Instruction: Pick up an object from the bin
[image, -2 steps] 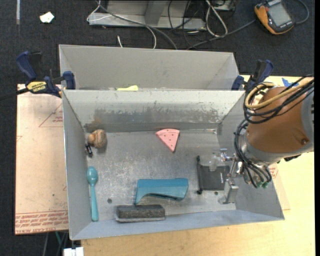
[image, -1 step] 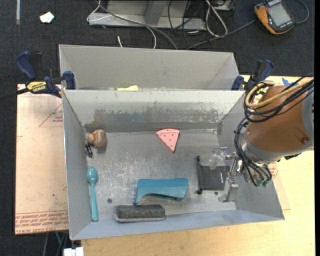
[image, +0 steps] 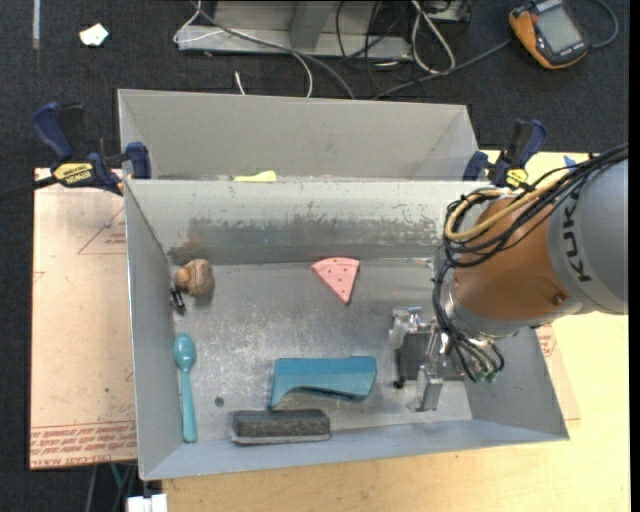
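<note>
The bin is grey sheet metal, matt, its back wall and floor scuffed and speckled with wear. The pink wedge at upper centre looks matt and soft, like foam. The teal spoon at lower left is smooth plastic with a slight sheen, as is the teal block at lower centre. The dark grey bar below it looks rough and grainy. At right, the gripper is bare, bright metal under a smooth, glossy orange cover.

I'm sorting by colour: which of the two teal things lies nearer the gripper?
The teal wedge-shaped block at the front of the bin, just left of the gripper; the teal spoon lies far off by the left wall.
</note>
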